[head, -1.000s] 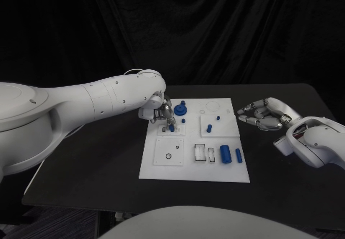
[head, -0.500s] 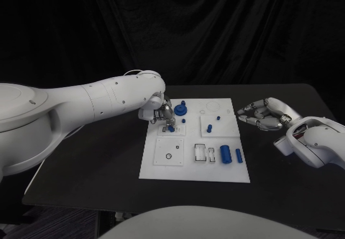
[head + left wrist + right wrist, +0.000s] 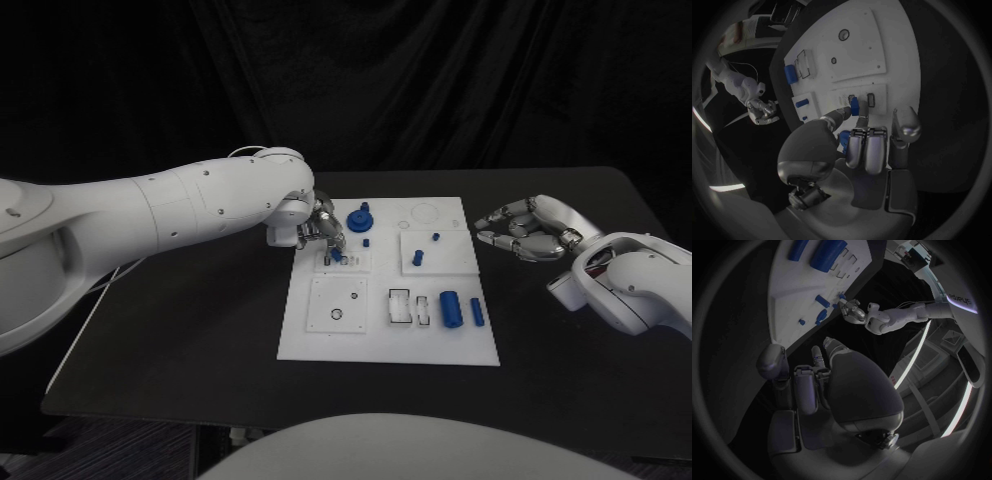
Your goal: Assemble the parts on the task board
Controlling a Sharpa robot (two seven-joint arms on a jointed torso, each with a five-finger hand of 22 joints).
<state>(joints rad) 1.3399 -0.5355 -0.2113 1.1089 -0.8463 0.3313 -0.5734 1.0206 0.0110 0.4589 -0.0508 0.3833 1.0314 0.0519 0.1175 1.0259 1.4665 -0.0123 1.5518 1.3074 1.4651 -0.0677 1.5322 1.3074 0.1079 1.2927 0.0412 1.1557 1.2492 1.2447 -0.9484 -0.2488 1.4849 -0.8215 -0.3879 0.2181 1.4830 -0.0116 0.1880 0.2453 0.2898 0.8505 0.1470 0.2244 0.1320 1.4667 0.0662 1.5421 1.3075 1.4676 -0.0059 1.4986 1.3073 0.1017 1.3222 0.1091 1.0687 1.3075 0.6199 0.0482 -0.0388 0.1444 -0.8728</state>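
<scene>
The left hand (image 3: 315, 226) hovers over the white rectangular task board (image 3: 389, 345) on the black desk (image 3: 202, 330), pinching a small blue peg (image 3: 854, 106) between its fingertips, right above two little slots. Just beside it stands a blue round knob (image 3: 361, 220). The right hand (image 3: 529, 230), fingers curled in on nothing, waits off the board's far edge.

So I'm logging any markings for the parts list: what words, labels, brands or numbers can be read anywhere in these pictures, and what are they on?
No text is readable on the white board or the blue parts.
A row of dark letters sits on a curved white panel of the robot's body, seen from the right wrist: partly readable, it looks like 'Sharpa'.
Neither the left hand nor the right hand bears any lettering that can be read.
</scene>
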